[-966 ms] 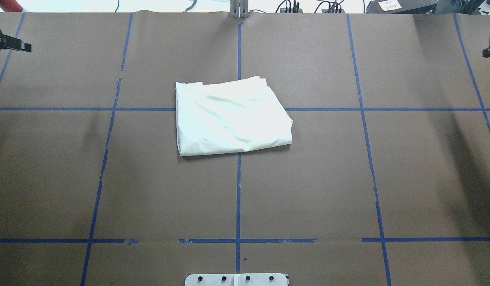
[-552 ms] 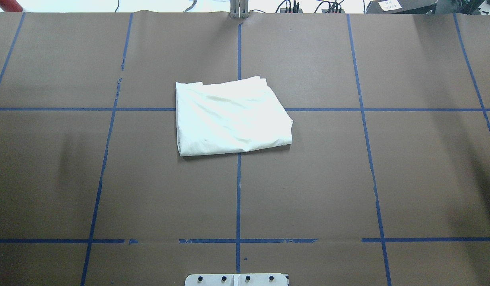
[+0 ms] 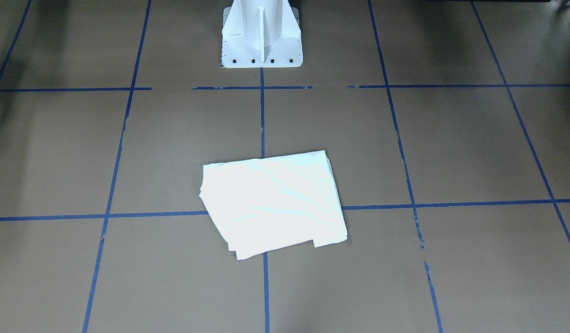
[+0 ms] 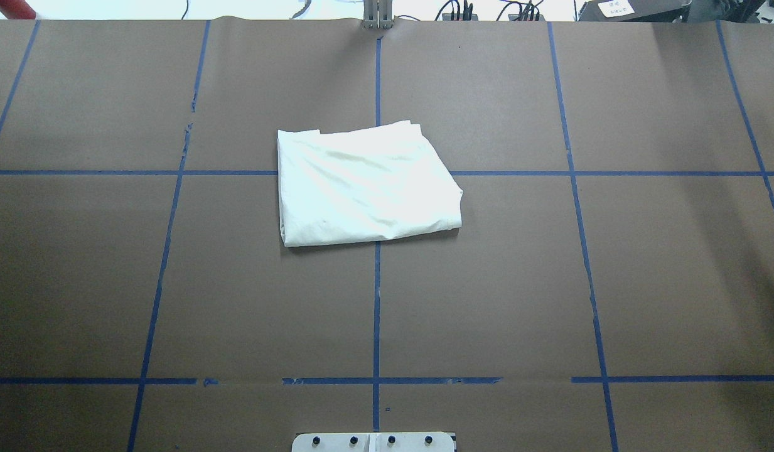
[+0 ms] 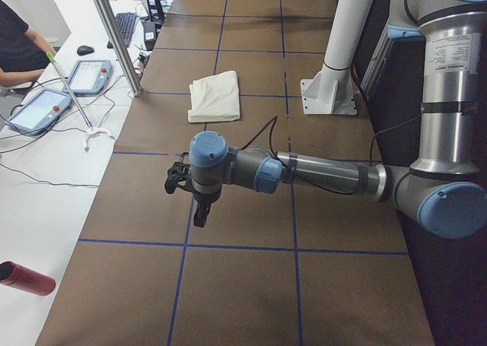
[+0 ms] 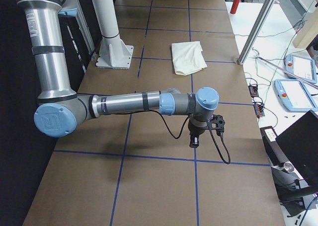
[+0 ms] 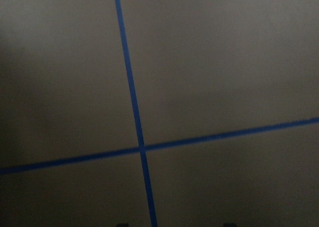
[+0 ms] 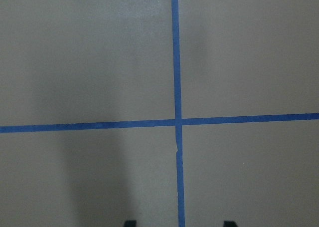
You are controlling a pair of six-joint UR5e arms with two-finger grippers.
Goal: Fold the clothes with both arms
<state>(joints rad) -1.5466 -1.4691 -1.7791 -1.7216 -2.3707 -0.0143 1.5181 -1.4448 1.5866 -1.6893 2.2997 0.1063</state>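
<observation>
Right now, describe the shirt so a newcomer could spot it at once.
On the brown table, follow the centre blue tape line out from the white pedestal. The shirt covers its second crossing: a folded cream-white square, the only cloth there.

Folded T-shirt (image 4: 365,185) lies on the table (image 4: 518,282) where tape lines (image 4: 518,172) cross, before the pedestal (image 3: 261,32); left arm (image 5: 327,175) and right arm (image 6: 129,103) hang over opposite ends.

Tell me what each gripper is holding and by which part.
Nothing is held. The folded white shirt lies alone on the table; the left gripper and right gripper hang over bare table far from it, fingertips apart.
</observation>
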